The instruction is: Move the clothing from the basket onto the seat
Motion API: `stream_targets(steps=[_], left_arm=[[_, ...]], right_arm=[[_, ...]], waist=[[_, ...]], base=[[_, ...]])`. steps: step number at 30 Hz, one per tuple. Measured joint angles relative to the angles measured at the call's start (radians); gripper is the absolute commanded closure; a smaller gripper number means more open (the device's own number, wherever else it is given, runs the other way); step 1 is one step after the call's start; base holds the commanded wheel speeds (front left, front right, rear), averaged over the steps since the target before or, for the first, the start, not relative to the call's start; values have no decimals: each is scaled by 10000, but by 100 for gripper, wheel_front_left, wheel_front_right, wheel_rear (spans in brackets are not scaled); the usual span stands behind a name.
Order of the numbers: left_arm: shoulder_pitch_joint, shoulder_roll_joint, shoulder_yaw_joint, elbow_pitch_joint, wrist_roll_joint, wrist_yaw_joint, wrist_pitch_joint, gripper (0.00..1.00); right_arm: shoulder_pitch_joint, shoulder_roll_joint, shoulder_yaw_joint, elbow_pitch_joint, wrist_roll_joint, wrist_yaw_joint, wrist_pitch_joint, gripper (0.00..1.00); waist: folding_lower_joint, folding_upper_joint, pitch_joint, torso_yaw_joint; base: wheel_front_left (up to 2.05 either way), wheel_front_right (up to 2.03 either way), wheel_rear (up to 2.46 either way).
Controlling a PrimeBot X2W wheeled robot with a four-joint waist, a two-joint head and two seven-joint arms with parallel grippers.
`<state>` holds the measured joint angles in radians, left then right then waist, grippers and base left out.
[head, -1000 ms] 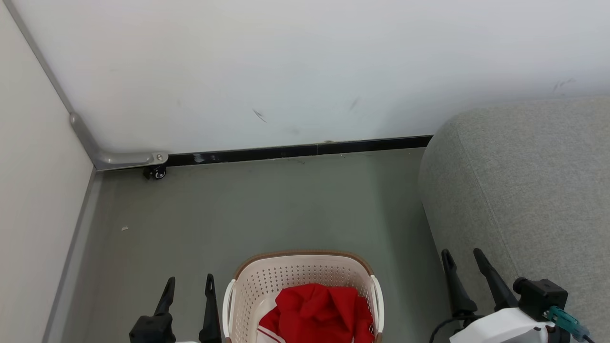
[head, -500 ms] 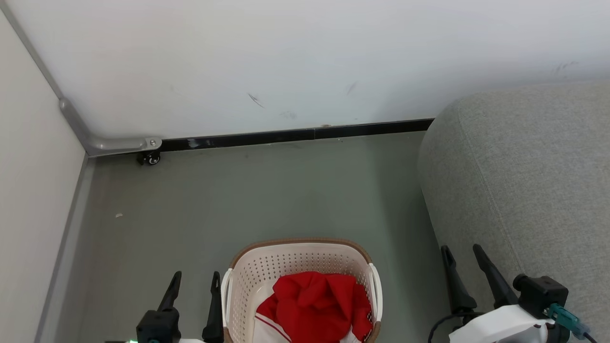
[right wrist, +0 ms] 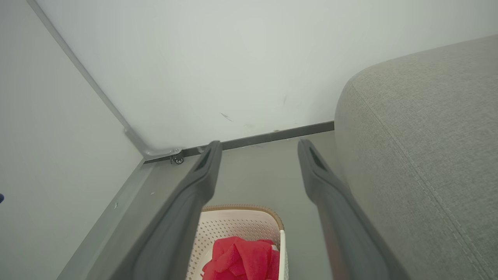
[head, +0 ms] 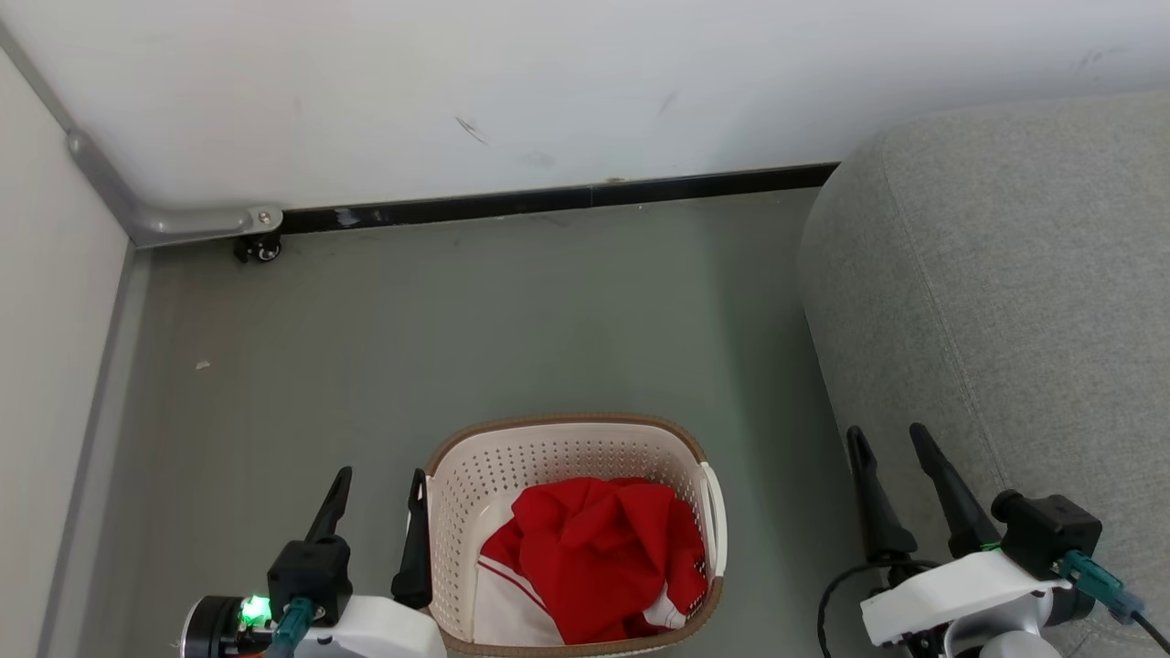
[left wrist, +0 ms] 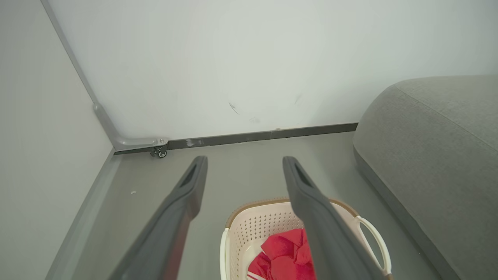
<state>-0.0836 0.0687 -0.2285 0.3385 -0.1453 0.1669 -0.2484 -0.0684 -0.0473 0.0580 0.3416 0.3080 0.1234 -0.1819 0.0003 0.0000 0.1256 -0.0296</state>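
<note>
**A:** Where does the basket (head: 567,422) stand?

**B:** On the floor (head: 457,320), near the front and centre, with the clothing (head: 594,548) heaped inside it.

**A:** And on either side?

**B:** The seat (head: 1005,274) lies to the right, apart from the basket, and runs back to the wall (head: 548,82). The left gripper (head: 382,472) sits just beside the basket's left side. The right gripper (head: 885,429) sits to the basket's right, at the seat's left edge.

**A:** Behind it?

**B:** The floor stretches back to the wall. A small wheel (head: 265,249) sits in the far left corner, where the wall meets a side panel (head: 46,320).
</note>
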Motion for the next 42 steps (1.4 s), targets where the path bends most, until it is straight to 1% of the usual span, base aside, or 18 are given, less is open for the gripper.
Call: stream_targets(steps=[15, 26, 36, 42], left_arm=[[-1221, 174, -529, 1198, 476, -368, -40, 0], [-1992, 167, -1039, 2111, 922, -629, -36, 0], [-2770, 305, -1220, 2890, 1246, -717, -27, 0], [-3188, 523, -1313, 3216, 1442, -719, -27, 0]], right_arm=[[-377, 0, -466, -575, 17, 0, -307, 0], [-703, 4, -483, -936, 84, 0, -476, 0], [-1181, 6, -259, -1227, 372, 0, -571, 0], [-1402, 6, -161, -1390, 614, 0, -646, 0]], waist=[[0, 0, 1224, -624], [0, 0, 2226, -1222], [-1, 0, 3143, -1740], [-1, 0, 3662, -2041]], base=[[0, 0, 0], [0, 0, 0], [0, 0, 0], [0, 0, 0]])
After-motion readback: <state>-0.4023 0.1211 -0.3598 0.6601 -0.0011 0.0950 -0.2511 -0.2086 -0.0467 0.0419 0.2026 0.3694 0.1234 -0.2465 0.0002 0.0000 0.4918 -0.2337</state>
